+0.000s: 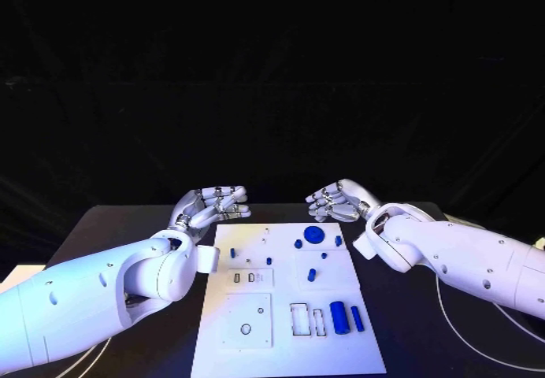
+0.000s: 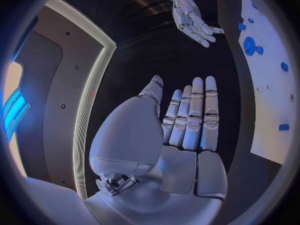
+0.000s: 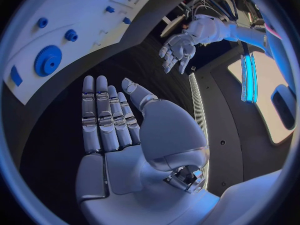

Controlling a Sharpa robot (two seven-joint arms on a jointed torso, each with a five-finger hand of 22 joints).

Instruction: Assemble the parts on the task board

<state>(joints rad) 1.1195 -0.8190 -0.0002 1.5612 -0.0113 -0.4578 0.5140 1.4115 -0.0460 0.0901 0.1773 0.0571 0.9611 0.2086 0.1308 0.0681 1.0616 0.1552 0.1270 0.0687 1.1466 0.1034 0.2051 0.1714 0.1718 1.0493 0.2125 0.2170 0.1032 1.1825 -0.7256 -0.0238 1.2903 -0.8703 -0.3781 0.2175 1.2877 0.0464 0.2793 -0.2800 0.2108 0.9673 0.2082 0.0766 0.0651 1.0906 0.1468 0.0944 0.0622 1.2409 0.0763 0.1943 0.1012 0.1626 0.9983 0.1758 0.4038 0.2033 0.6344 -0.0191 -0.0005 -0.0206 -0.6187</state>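
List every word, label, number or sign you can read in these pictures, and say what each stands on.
None: no readable text stands anywhere.
The task board bears outlines and holes, no letters or numbers.
The blue parts, such as the gear, carry no markings.
The left hand and the right hand show no brand or label.

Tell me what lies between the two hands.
In the head view, the stretch between the left hand and the right hand is bare black table; the board's far edge lies just nearer the robot.
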